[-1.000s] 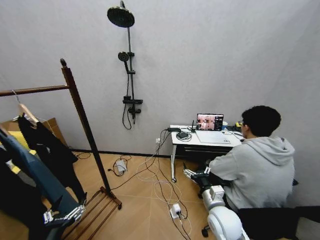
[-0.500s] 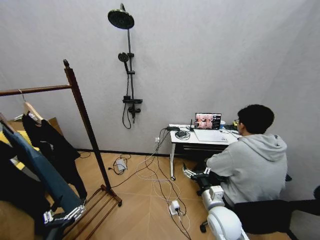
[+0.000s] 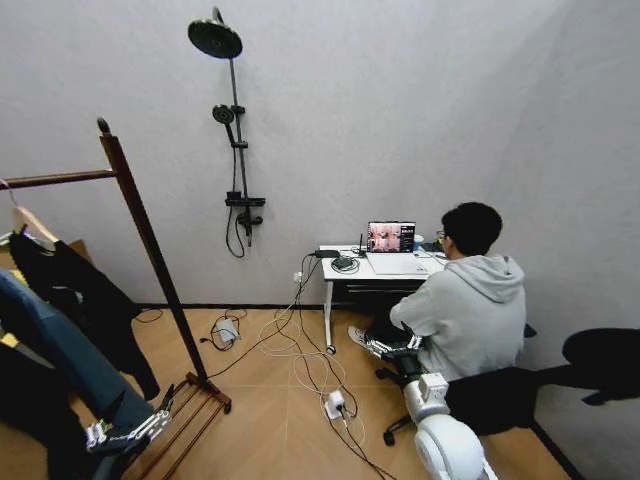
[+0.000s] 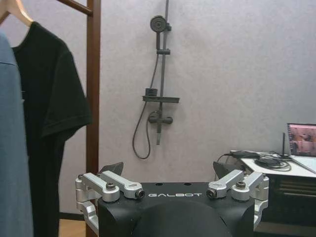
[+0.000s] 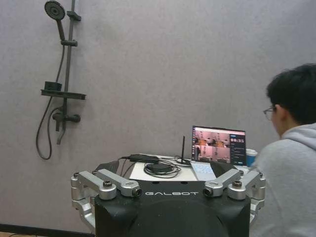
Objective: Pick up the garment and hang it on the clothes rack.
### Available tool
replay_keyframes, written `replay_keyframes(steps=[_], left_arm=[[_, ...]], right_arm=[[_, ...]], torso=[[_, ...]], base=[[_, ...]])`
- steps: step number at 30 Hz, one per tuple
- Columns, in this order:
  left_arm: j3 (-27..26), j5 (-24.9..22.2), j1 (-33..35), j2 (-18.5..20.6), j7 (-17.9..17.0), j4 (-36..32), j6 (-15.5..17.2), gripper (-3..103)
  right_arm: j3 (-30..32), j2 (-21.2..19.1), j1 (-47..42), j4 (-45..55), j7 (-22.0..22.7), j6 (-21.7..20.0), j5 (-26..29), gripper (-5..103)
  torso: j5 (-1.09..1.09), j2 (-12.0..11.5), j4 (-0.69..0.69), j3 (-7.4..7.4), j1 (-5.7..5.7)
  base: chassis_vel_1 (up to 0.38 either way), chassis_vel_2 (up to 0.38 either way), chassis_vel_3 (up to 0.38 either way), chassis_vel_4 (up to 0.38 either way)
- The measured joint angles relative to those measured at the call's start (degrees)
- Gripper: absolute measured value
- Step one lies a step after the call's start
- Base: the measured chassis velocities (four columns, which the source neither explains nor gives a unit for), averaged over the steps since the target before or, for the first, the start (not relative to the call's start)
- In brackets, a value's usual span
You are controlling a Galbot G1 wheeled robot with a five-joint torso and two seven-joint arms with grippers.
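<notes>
left gripper (image 3: 128,432) low, fingers spread | right gripper (image 3: 392,347) low, fingers spread

Head cam: high up, looks forward and down across the room at the grey wall; clothes rack (image 3: 140,250) at left edge, desk (image 3: 375,272) right of centre, wall shower (image 3: 232,135) between them. Left wrist cam: low, roughly level, faces the same wall over the left gripper (image 4: 168,170), nearer the clothes rack (image 4: 92,98) upright and shower (image 4: 157,79); desk (image 4: 276,170) at frame edge. Right wrist cam: also low and level, over the right gripper (image 5: 165,170), close to the desk (image 5: 170,170) and laptop (image 5: 217,148). All three views share the shower (image 5: 59,74) and desk.
</notes>
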Motion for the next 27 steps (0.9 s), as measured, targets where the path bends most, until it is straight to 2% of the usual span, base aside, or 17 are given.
replay_keyframes(steps=[10,18,27], left_arm=[[0.0,0.0,0.0,0.0,0.0,0.0,0.0,100],[0.0,0.0,0.0,0.0,0.0,0.0,0.0,100],[0.0,0.0,0.0,0.0,0.0,0.0,0.0,100]], right_arm=[[-0.2,0.3,-0.1,0.0,-0.1,0.1,-0.3,100],[-0.2,0.2,-0.1,-0.1,-0.1,0.3,-0.3,100],[-0.1,0.3,-0.4,-0.3,-0.2,0.5,-0.4,100]], torso=[[-0.02,0.0,0.04,0.0,0.01],[-0.02,0.0,0.0,0.0,0.0],[-0.02,0.0,0.03,0.0,0.01]], base=[[0.027,-0.057,-0.06,0.019],[0.045,-0.076,-0.082,0.027],[0.055,-0.052,-0.053,0.057]])
